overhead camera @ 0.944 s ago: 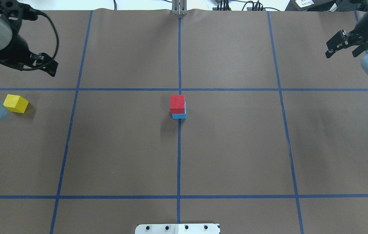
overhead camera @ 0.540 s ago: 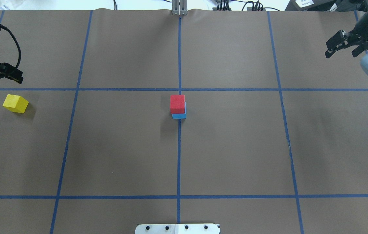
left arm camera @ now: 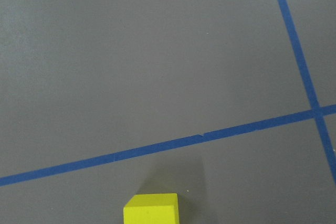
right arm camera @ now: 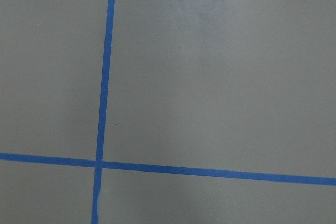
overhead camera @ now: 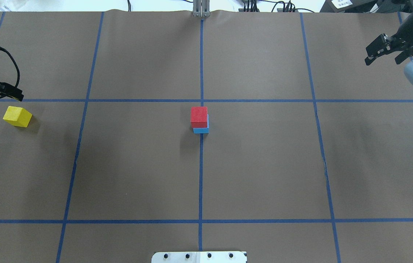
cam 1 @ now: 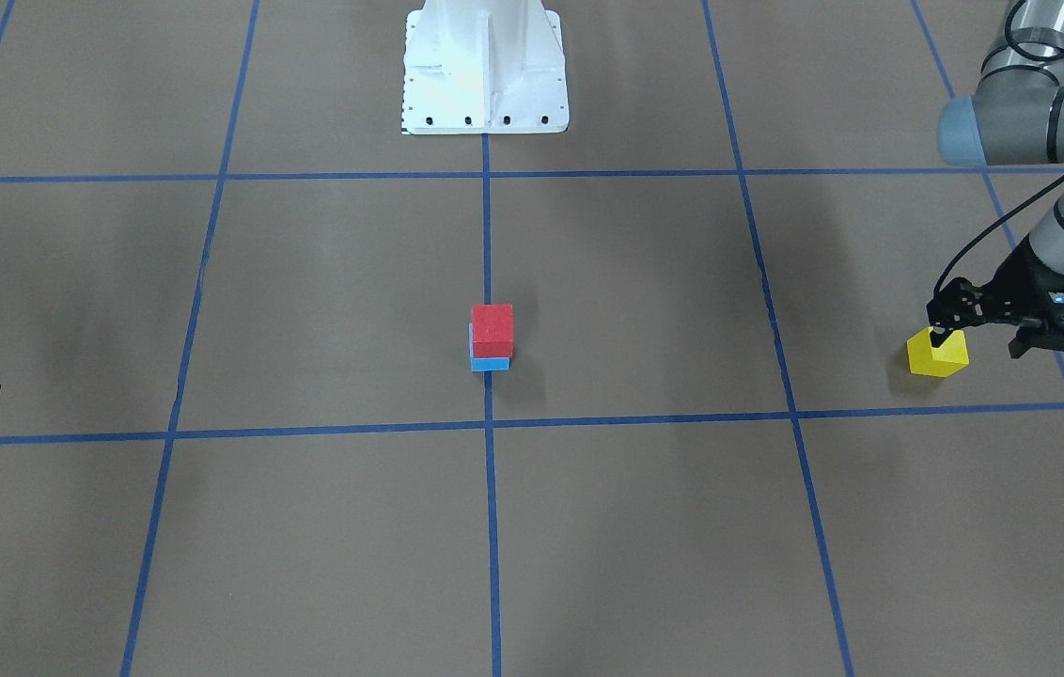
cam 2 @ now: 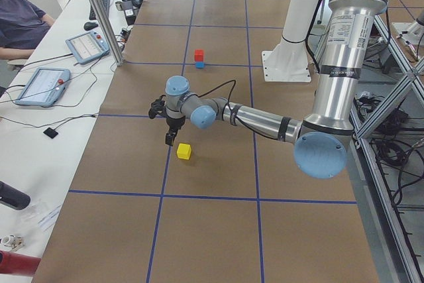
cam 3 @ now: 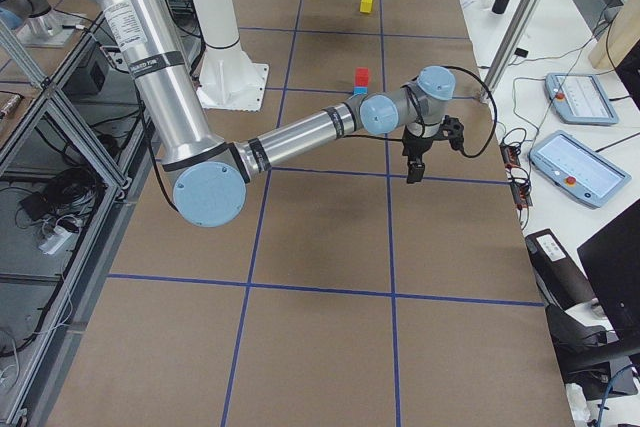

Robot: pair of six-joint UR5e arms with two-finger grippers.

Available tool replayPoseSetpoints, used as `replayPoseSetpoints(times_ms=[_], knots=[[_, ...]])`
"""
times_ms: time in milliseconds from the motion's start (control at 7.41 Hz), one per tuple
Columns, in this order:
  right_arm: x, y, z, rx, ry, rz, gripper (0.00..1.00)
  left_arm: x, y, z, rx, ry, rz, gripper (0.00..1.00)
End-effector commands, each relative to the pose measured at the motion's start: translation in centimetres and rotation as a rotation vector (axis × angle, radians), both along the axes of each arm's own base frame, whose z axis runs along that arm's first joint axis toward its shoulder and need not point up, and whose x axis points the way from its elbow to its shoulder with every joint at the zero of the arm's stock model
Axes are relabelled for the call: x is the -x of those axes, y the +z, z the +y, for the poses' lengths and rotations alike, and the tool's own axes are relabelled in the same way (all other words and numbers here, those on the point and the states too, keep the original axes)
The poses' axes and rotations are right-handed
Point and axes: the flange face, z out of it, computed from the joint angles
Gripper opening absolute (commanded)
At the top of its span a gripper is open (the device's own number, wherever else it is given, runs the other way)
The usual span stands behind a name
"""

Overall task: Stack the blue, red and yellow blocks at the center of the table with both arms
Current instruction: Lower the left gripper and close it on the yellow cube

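A red block (overhead camera: pixel 199 114) sits on a blue block (overhead camera: pixel 201 130) at the table's center, slightly offset; both also show in the front view, red (cam 1: pixel 492 325) above blue (cam 1: pixel 491 363). A yellow block (overhead camera: pixel 17 116) lies alone at the far left, and shows in the front view (cam 1: pixel 936 354) and at the bottom edge of the left wrist view (left arm camera: pixel 151 209). My left gripper (cam 1: pixel 978 338) is open and empty, hovering just beyond the yellow block, apart from it. My right gripper (overhead camera: pixel 382 60) is open and empty at the far right back of the table.
The brown table cover carries a grid of blue tape lines (overhead camera: pixel 201 175). The white robot base (cam 1: pixel 485 66) stands at the near middle edge. Tablets and cables (cam 2: pixel 43 85) lie on the white bench beyond the table's far edge, where a person sits.
My left arm has swung left and slightly nearer, bringing its gripper close to the yellow block. The right arm and all the blocks have not moved.
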Motion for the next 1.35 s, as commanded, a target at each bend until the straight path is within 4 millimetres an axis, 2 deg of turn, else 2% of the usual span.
replayPoseSetpoints(times_ms=[0,810,1214], knots=[[0.0,-0.1,-0.1,0.000,0.001,0.000,0.99,-0.4,2.9,-0.2,-0.005,0.007,0.001,1.00],[0.0,0.1,0.0,-0.001,-0.002,0.001,0.99,-0.7,4.0,0.1,0.022,0.004,-0.004,1.00],[0.0,0.3,0.0,0.000,-0.004,0.002,0.99,-4.6,3.9,1.6,0.061,0.009,0.025,1.00]])
